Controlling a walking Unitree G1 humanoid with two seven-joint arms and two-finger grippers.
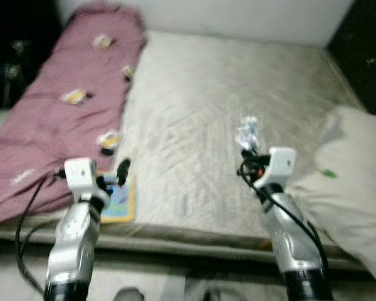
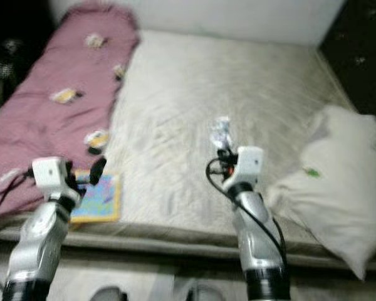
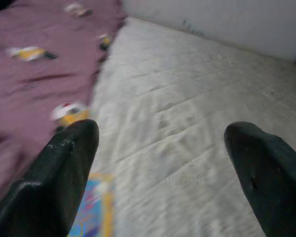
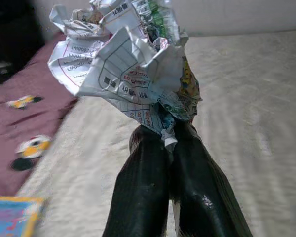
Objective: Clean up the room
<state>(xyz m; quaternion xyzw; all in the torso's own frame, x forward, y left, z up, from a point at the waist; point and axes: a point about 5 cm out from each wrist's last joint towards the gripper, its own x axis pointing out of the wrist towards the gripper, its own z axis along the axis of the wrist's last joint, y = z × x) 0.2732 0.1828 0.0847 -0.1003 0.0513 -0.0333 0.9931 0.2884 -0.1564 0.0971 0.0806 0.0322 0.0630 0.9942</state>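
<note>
Crumpled paper (image 4: 126, 64), light, soft and easy to crush, sits pinched at its lower tip in the right gripper (image 4: 170, 148) above the bed (image 1: 194, 94), while the left gripper (image 3: 160, 168) gapes wide, holding nothing.

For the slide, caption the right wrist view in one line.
Right gripper shut on a crumpled printed paper, held above the beige mattress.

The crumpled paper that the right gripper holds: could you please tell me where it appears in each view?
Left eye view: crumpled paper right of centre, above the right gripper, over the mattress.
Right eye view: crumpled paper just right of centre.
Right wrist view: upper centre, pinched between the shut black fingers.
Left wrist view: not in it.
Shared landmark: the maroon blanket.
</note>
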